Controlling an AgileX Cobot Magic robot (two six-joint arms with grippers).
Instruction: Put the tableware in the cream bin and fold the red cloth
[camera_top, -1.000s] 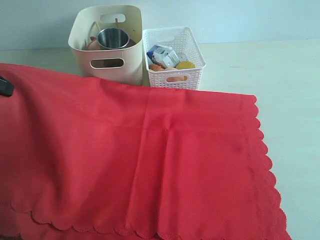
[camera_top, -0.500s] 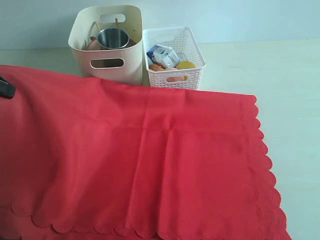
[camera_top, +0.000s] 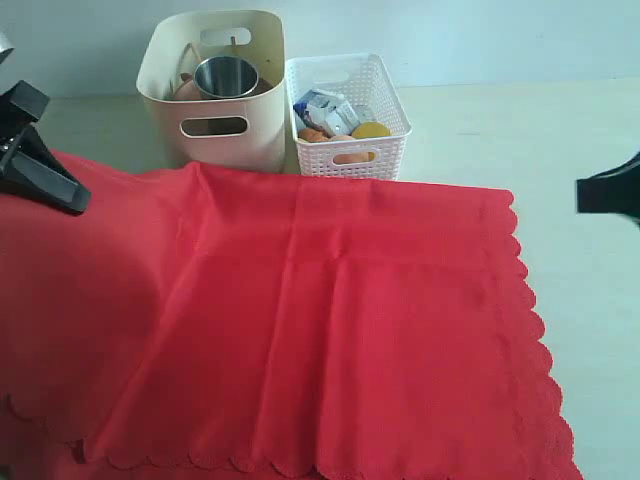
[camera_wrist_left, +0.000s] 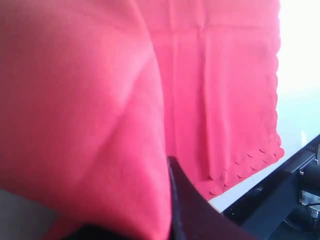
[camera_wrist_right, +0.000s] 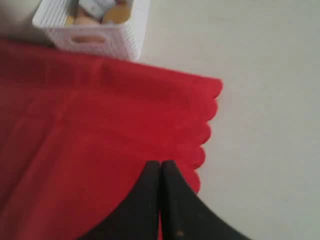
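Left gripper (camera_top: 68, 196) pinching cloth (camera_top: 330, 330) at its left edge, right gripper (camera_top: 590, 195) closed, hovering off cloth's right edge

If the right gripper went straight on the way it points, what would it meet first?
Most likely the cloth, close to its scalloped edge; the right gripper, jaws shut, aims at it. Its height above the cloth is unclear.

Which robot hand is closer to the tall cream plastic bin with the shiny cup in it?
Left. The left gripper, shut on the big red cloth, sits a little left of the tall cream plastic bin. The right gripper hangs far right, beyond the white lattice basket.
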